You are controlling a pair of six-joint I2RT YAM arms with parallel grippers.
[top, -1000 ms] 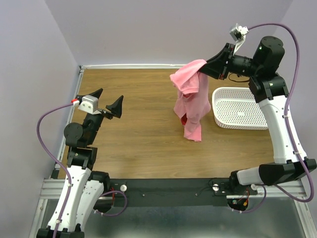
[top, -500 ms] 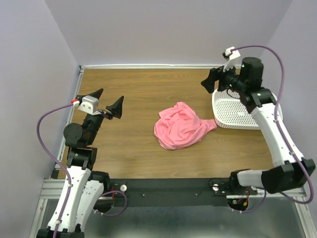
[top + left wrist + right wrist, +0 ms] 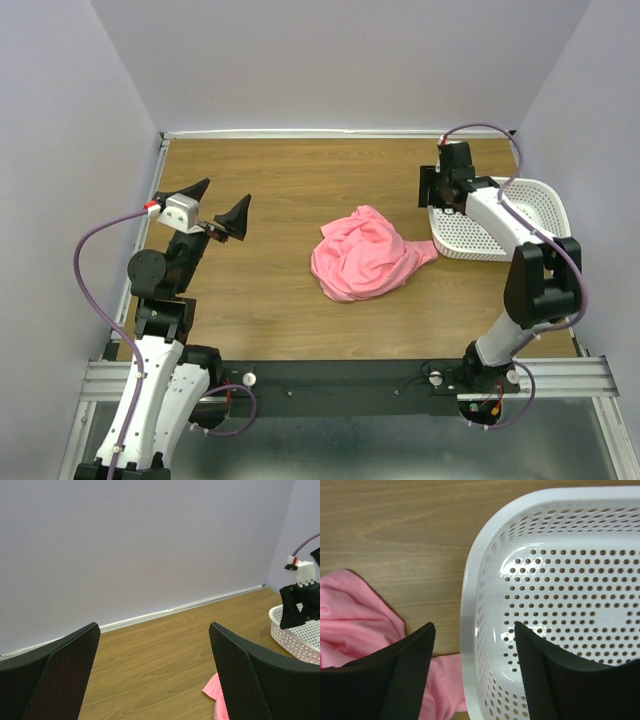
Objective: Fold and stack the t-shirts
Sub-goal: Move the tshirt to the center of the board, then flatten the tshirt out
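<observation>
T-shirt (image 3: 365, 255), top view: you see a crumpled pink heap in the middle of the table (image 3: 280, 180), with one corner touching the basket (image 3: 490, 254).
Right gripper (image 3: 432, 190), top view: low over the basket's left rim, with the arm bent sharply.
Left gripper (image 3: 222, 193), top view: raised, well left of the heap.
Left wrist view: your jaws gape wide and empty; only a pink edge shows at the bottom.
Right wrist view: fingers are spread and empty, straddling the white rim, with pink cloth against it.

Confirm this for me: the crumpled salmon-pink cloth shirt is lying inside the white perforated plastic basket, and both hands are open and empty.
Not inside. The top external view shows the salmon-pink cloth shirt crumpled on the wooden table beside the white perforated plastic basket. The rest holds: left hand and right hand are open and empty.
</observation>
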